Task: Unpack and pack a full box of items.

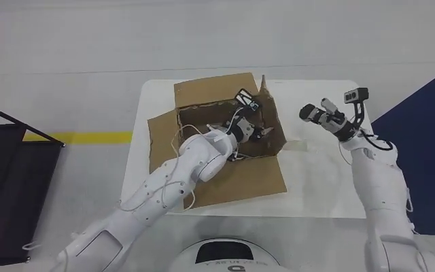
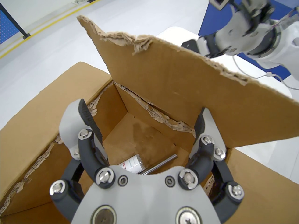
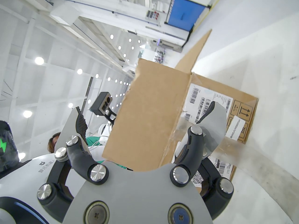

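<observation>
Left tool (image 2: 142,117) spread, empty, down in the box (image 2: 175,82). White bottle (image 2: 133,163) and metal rod (image 2: 161,163) lie flat on the box floor just beneath it, rod oblique to the finger line. Right tool (image 1: 323,112) also spread, well apart above the surface (image 1: 319,183). Left is nearer.

The box (image 2: 186,89) is matt brown corrugated cardboard, its torn edges rough and fibrous. White paper labels (image 3: 205,103) and glossy clear tape (image 3: 224,148) cover one side. Inside lies a smooth, shiny metal rod (image 2: 161,163). The left pincer (image 2: 142,110) has dull grey metal fingers (image 2: 67,122), ribbed black rubber pads (image 2: 90,120) and polished screws (image 2: 105,176). The surface (image 3: 268,94) is smooth matt white.
</observation>
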